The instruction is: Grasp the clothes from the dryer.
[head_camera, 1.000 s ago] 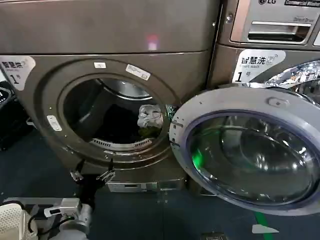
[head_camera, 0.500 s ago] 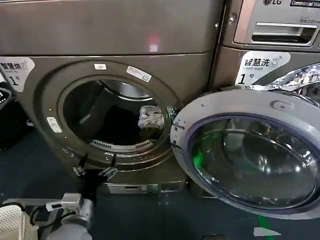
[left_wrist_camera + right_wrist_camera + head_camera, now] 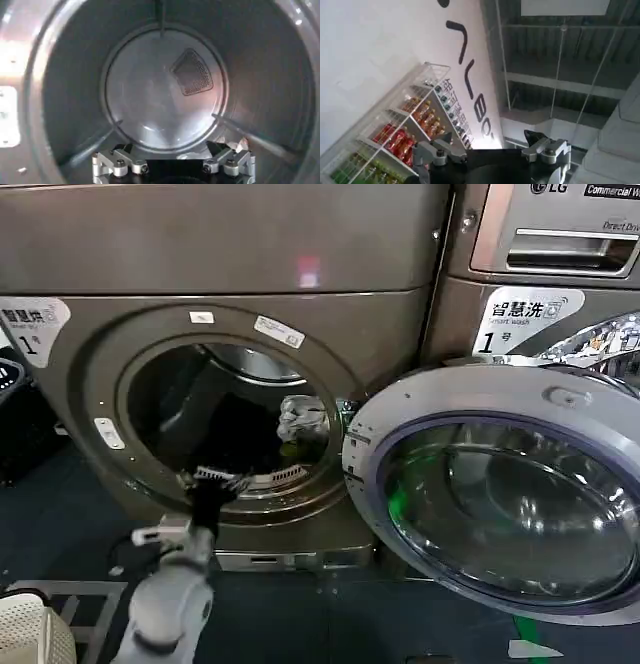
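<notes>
One left gripper [image 3: 212, 480], fingers spread, sits at the lower rim of the bronze-grey front-loading dryer [image 3: 90, 374] porthole. Whitish-grey and olive clothes [image 3: 300, 422] lie at the drum's right edge. Right gripper [image 3: 492, 150], fingers spread, points toward a ceiling.

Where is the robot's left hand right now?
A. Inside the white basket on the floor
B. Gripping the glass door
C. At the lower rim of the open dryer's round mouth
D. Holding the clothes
C: the left hand sits open at the lower rim of the big bronze-grey dryer, short of the whitish-grey and green heap of clothes inside the drum.
</notes>
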